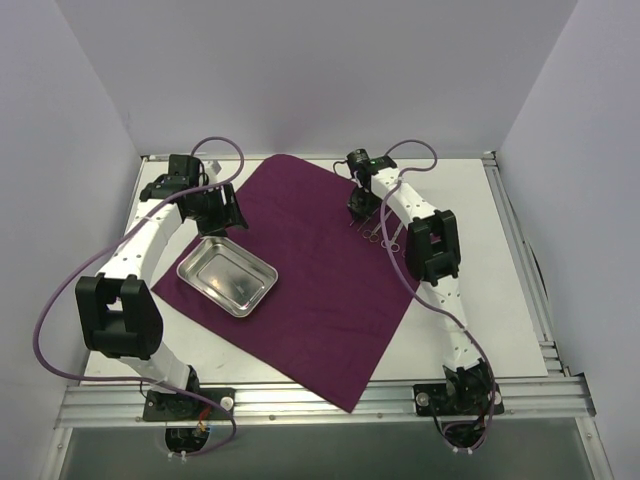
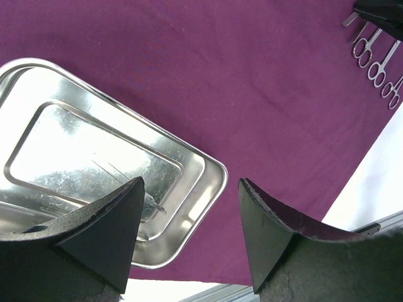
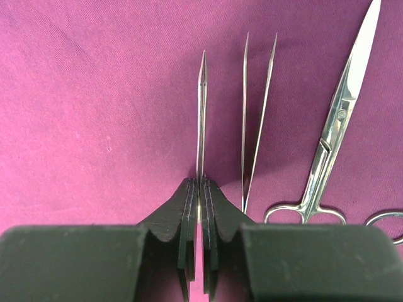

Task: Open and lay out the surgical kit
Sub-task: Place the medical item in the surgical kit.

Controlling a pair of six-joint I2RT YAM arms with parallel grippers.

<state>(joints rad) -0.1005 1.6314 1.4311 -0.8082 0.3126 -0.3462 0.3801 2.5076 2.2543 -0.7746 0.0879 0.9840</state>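
The surgical kit's magenta-purple cloth (image 1: 310, 300) lies spread flat on the table. The steel tray (image 1: 225, 272) rests on its left part and looks empty. My left gripper (image 1: 215, 210) hovers open over the tray's (image 2: 94, 145) far corner, nothing between its fingers (image 2: 191, 182). My right gripper (image 3: 201, 182) is shut on a thin pair of tweezers (image 3: 201, 113), pinched flat, the tip on or just above the cloth (image 3: 94, 94). Beside it lie a second pair of tweezers (image 3: 257, 113) and scissors (image 3: 334, 132). Ring-handled instruments (image 1: 385, 235) sit in a row near the cloth's right edge.
Bare white tabletop (image 1: 480, 260) lies right of the cloth. An aluminium rail (image 1: 300, 400) runs along the near edge, and the cloth's near corner overlaps it. White walls close in the left, right and back. The row of instruments (image 2: 378, 60) shows far right in the left wrist view.
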